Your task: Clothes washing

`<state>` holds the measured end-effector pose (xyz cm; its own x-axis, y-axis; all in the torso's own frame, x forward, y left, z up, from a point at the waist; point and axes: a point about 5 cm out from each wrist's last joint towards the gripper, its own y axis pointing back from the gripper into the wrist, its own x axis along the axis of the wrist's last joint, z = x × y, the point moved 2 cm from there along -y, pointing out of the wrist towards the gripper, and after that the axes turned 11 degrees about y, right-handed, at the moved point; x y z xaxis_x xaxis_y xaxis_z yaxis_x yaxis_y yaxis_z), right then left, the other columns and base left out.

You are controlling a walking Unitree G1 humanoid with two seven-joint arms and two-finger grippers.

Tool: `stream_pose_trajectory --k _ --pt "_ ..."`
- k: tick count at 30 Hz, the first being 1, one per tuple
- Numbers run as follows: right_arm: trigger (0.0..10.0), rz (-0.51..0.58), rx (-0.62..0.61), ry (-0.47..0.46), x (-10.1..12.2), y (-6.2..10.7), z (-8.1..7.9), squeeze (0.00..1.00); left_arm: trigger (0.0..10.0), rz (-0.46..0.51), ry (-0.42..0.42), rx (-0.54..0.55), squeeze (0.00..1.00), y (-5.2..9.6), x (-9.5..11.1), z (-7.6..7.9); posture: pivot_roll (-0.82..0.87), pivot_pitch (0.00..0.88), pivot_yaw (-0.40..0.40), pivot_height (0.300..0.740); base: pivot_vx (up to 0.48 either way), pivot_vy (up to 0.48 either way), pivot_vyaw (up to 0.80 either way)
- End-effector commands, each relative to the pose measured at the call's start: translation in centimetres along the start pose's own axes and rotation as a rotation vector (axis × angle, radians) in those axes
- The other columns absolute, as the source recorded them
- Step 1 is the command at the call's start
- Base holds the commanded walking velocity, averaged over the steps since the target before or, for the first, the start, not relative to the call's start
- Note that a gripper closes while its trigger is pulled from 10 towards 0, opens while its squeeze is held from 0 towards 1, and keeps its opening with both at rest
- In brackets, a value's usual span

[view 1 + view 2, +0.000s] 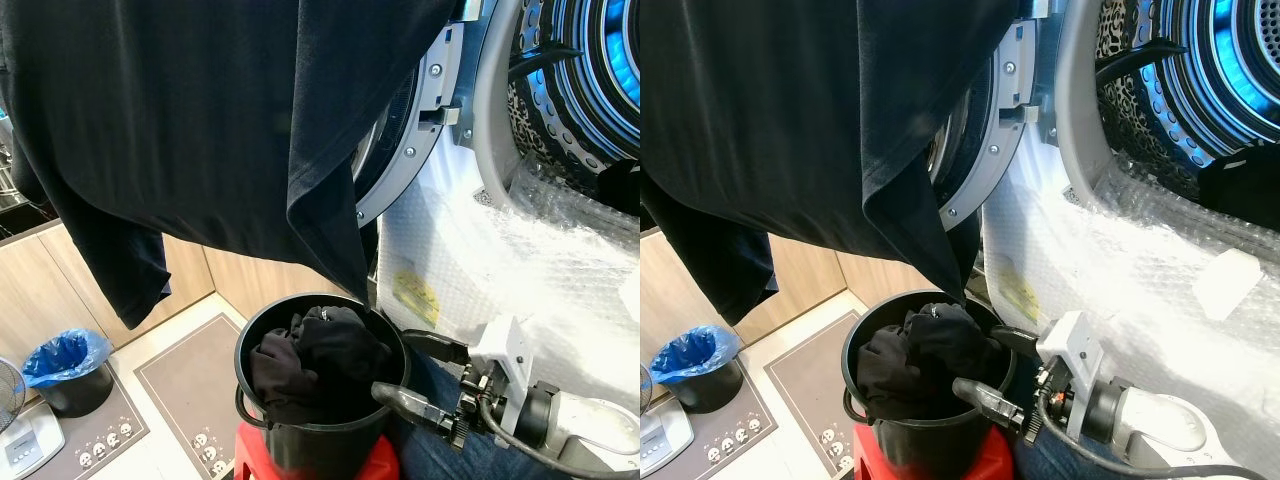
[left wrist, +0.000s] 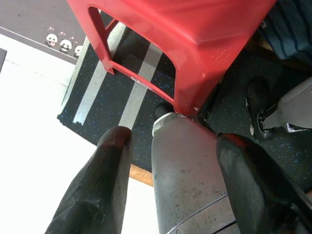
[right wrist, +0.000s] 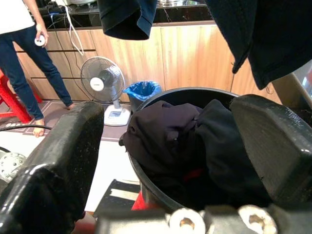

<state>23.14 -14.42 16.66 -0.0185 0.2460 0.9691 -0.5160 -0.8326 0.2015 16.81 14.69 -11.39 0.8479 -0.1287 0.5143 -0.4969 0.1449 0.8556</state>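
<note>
Right hand (image 1: 405, 368) agape beside unlabelled black bucket (image 1: 262, 345)

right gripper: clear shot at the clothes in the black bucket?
Probably yes. The right gripper is open at the black bucket rim, the dark clothes heaped just ahead, nothing between; the hanging black garment sits above.
</note>
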Motion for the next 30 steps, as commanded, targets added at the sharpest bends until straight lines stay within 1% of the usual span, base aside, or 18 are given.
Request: stream_pose_trajectory --k 1,3,4,7,9,10,11,12,14,16,17,18,19,20,21,24,28,30 --pt "10.0 -0.043 -0.001 0.033 -0.9 -0.4 -0.1 0.00 10.0 -0.022 0.019 0.012 0.00 0.1 -0.4 -0.3 -0.14 0.000 0.041 0.740 0.000 0.000 0.00" --pt "10.0 -0.145 -0.017 0.040 -3.5 -1.9 -0.6 0.00 10.0 -0.025 0.016 0.014 0.00 0.1 -0.5 -0.4 -0.13 0.000 0.038 0.740 0.000 0.000 0.00" --pt "10.0 -0.206 -0.057 0.051 -5.0 -3.3 -0.6 0.00 10.0 -0.028 0.005 0.013 0.00 0.1 -0.6 -0.4 -0.13 0.000 0.035 0.740 0.000 0.000 0.00" --pt "10.0 -0.237 -0.125 0.029 -5.8 -4.8 -0.2 0.00 10.0 -0.030 -0.010 0.013 0.00 0.2 -0.8 -0.4 -0.11 0.000 0.033 0.740 0.000 0.000 0.00" --pt "10.0 -0.234 -0.162 0.039 -6.0 -6.1 0.1 0.00 10.0 -0.035 -0.030 0.010 0.00 0.2 -1.0 -0.4 -0.10 0.000 0.033 0.740 0.000 0.000 0.00" --pt "10.0 -0.234 -0.162 0.039 -6.0 -6.1 0.1 0.00 10.0 -0.035 -0.030 0.010 0.00 0.2 -1.0 -0.4 -0.10 0.000 0.033 0.740 0.000 0.000 0.00" --pt "10.0 -0.232 -0.198 0.052 -6.1 -6.8 0.5 0.00 10.0 -0.039 -0.034 0.009 0.00 0.3 -1.3 -0.4 -0.09 0.000 0.032 0.740 0.000 0.000 0.00" --pt "10.0 -0.232 -0.198 0.052 -6.1 -6.8 0.5 0.00 10.0 -0.039 -0.034 0.009 0.00 0.3 -1.3 -0.4 -0.09 0.000 0.032 0.740 0.000 0.000 0.00" --pt "10.0 -0.201 -0.258 0.054 -5.8 -8.3 1.0 0.00 10.0 -0.049 -0.028 0.009 0.00 0.4 -2.0 -0.4 -0.07 0.000 0.029 0.740 0.000 0.000 0.00" --pt "10.0 -0.193 -0.268 0.058 -5.6 -8.6 1.0 0.00 10.0 -0.052 -0.026 0.009 0.00 0.5 -2.1 -0.4 -0.07 0.000 0.029 0.740 0.000 0.000 0.00" --pt "10.0 -0.178 -0.283 0.044 -5.3 -9.2 1.0 0.00 10.0 -0.057 -0.023 0.008 0.00 0.5 -2.4 -0.4 -0.06 0.000 0.023 0.740 0.000 0.000 0.00" --pt "10.0 -0.178 -0.283 0.044 -5.3 -9.2 1.0 0.00 10.0 -0.057 -0.023 0.008 0.00 0.5 -2.4 -0.4 -0.06 0.000 0.023 0.740 0.000 0.000 0.00" --pt "10.0 -0.154 -0.301 0.045 -4.8 -10.1 1.0 0.00 10.0 -0.061 -0.021 0.008 0.00 0.6 -2.7 -0.3 -0.05 0.000 0.020 0.740 0.000 0.000 0.00" --pt "10.0 -0.133 -0.301 0.051 -4.4 -10.9 0.8 0.00 10.0 -0.063 -0.019 0.007 0.00 0.6 -2.9 -0.3 -0.04 0.000 0.017 0.740 0.000 0.000 0.00" --pt "10.0 -0.127 -0.299 0.052 -4.3 -11.1 0.6 0.00 10.0 -0.064 -0.018 0.007 0.00 0.6 -3.0 -0.2 -0.04 0.000 0.017 0.740 0.000 0.000 0.00" --pt "10.0 -0.098 -0.303 0.006 -3.5 -12.9 -0.1 0.00 10.0 -0.072 -0.016 0.006 0.00 0.8 -3.6 -0.2 -0.02 0.002 0.012 0.740 0.000 0.000 0.00" --pt "10.0 -0.091 -0.318 -0.001 -3.1 -14.2 -0.9 0.00 10.0 -0.084 -0.012 0.004 0.00 1.0 -4.4 -0.1 0.00 0.020 0.009 0.740 0.000 0.000 0.00" --pt "10.0 -0.083 -0.301 0.002 -2.9 -14.7 -1.7 0.00 10.0 -0.094 -0.008 0.002 0.00 1.2 -5.0 0.0 0.01 0.034 0.003 0.740 0.000 0.000 0.00"
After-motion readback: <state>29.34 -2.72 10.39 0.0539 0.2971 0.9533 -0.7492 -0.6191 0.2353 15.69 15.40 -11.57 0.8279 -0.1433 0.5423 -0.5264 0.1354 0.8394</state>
